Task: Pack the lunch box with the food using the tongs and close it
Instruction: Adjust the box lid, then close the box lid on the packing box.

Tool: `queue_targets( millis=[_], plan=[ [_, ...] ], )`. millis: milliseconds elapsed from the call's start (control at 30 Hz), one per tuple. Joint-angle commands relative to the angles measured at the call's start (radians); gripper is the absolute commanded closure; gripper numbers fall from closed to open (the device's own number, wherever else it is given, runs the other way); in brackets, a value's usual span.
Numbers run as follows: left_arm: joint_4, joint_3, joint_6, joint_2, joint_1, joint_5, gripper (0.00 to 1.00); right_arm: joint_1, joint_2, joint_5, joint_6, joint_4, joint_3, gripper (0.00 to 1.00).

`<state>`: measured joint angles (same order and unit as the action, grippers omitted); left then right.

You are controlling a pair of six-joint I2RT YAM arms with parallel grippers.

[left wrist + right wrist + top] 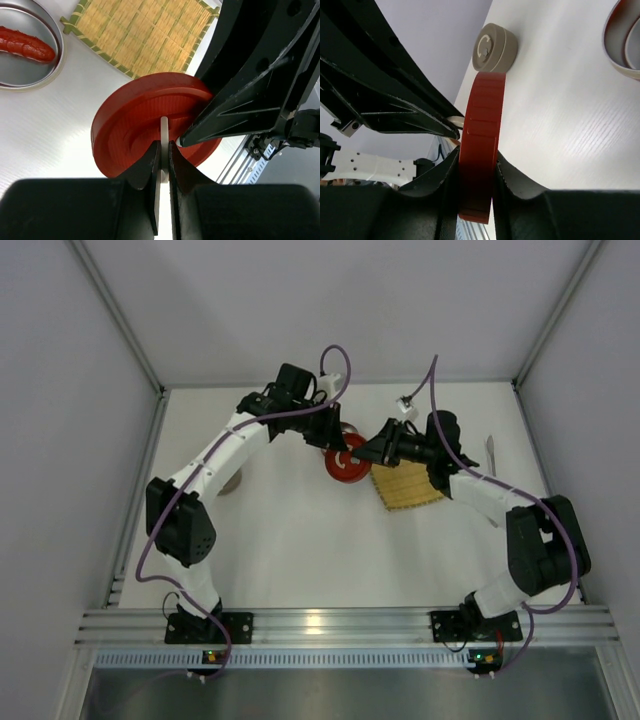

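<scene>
The red lid (130,120) of the lunch box was held between the two arms, tilted up off the white table (50,130) and seen edge-on from the right wrist. The left gripper (164,145) had its fingers pinched all but together on a thin pale tab (164,130) standing off the lid's face. The right gripper (477,150) was clamped on the lid's rim, one finger pressed against each face.

In the left wrist view, a round metal tin (56,62) lay at 10 o'clock from the lid, apart from it, with the red sausage (25,44) lying inside it. The bamboo mat (145,30) was at 12 o'clock from the lid, just beside the tin; nothing showed on the part of it in view.

From above, a slim pale strip, probably the tongs (490,452), lay on the table at 2 o'clock from the mat, well apart from both grippers. From the right wrist, a beige round cap (495,47) sat on the table just past the lid's far edge, at 12 o'clock.
</scene>
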<state>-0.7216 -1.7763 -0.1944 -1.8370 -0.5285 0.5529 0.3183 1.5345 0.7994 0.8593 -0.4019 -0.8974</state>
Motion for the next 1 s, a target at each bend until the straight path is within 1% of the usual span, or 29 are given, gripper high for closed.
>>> queue_targets(
  millis=[0,33,100,167,200,233,267,300,333,367,467,500,567,633,733,767,833,867,967],
  plan=[
    [0.016,-0.015,0.010,0.065,0.002,-0.001,1.00,0.048,0.012,0.009,-0.031,0.000,-0.055,0.75],
    [0.011,-0.014,0.013,0.067,0.002,-0.004,1.00,0.059,0.019,0.011,-0.028,0.000,-0.055,0.84],
    [0.002,-0.009,0.021,0.068,0.002,-0.021,1.00,0.064,0.023,0.003,-0.017,-0.006,-0.054,1.00],
    [-0.002,0.000,0.024,0.076,0.002,-0.030,0.99,0.062,0.019,-0.015,0.012,-0.028,-0.043,1.00],
    [-0.002,0.021,0.027,0.081,0.002,-0.036,0.94,0.062,0.018,-0.023,0.027,-0.040,-0.038,1.00],
    [0.001,0.032,0.027,0.091,0.002,-0.042,0.91,0.059,0.015,-0.028,0.052,-0.093,-0.029,1.00],
    [0.001,0.040,0.030,0.094,0.001,-0.048,0.88,0.057,0.015,-0.037,0.123,-0.135,-0.003,1.00],
    [-0.002,0.046,0.035,0.096,0.001,-0.054,0.85,0.056,0.018,-0.039,0.162,-0.184,0.009,1.00],
    [-0.007,0.052,0.038,0.097,0.001,-0.064,0.81,0.054,0.027,-0.040,0.203,-0.262,0.018,1.00],
    [-0.013,0.054,0.039,0.099,0.001,-0.068,0.80,0.054,0.030,-0.043,0.254,-0.282,0.029,1.00],
    [-0.012,0.060,0.042,0.108,0.001,-0.090,0.78,0.053,0.033,-0.057,0.320,-0.357,0.052,1.00],
    [-0.009,0.060,0.042,0.111,0.001,-0.093,0.78,0.054,0.035,-0.058,0.331,-0.368,0.055,1.00],
    [-0.010,0.060,0.046,0.113,-0.004,-0.114,0.73,0.054,0.035,-0.060,0.359,-0.391,0.066,1.00],
    [-0.007,0.058,0.046,0.111,-0.010,-0.117,0.73,0.054,0.032,-0.058,0.377,-0.413,0.072,1.00],
    [0.001,0.054,0.044,0.108,-0.016,-0.130,0.75,0.057,0.027,-0.054,0.376,-0.407,0.071,1.00],
    [0.001,0.048,0.043,0.105,-0.018,-0.137,0.80,0.057,0.026,-0.051,0.376,-0.403,0.071,1.00],
    [0.004,0.041,0.046,0.102,-0.028,-0.149,0.86,0.061,0.026,-0.048,0.374,-0.396,0.071,1.00],
    [0.002,0.034,0.050,0.101,-0.033,-0.162,0.93,0.061,0.026,-0.049,0.376,-0.391,0.069,1.00],
    [0.001,0.026,0.070,0.099,-0.077,-0.176,1.00,0.061,0.036,-0.048,0.373,-0.367,0.063,1.00]
  ],
)
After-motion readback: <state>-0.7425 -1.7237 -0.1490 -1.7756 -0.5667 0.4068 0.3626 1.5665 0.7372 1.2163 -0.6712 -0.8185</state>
